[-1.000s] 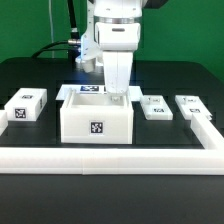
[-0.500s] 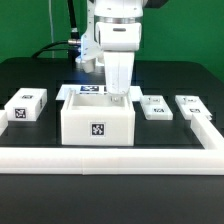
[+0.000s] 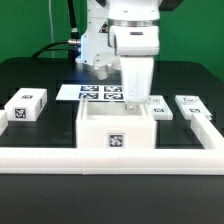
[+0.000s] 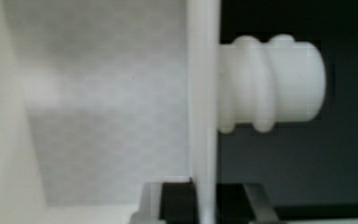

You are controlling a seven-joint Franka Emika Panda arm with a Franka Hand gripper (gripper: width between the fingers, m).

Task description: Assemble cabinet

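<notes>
The cabinet (image 3: 116, 128) stands open-topped on the black table (image 3: 30, 70), its front just behind the long white rail (image 3: 60, 157). The gripper (image 3: 137, 102) grips its far wall in the exterior view. In the wrist view the jaws stand narrow, and the dark fingers (image 4: 163, 200) pinch that thin wall. A ribbed white peg (image 4: 274, 85) juts from the wall's outer face. The marker board (image 3: 95, 92) lies behind the cabinet.
</notes>
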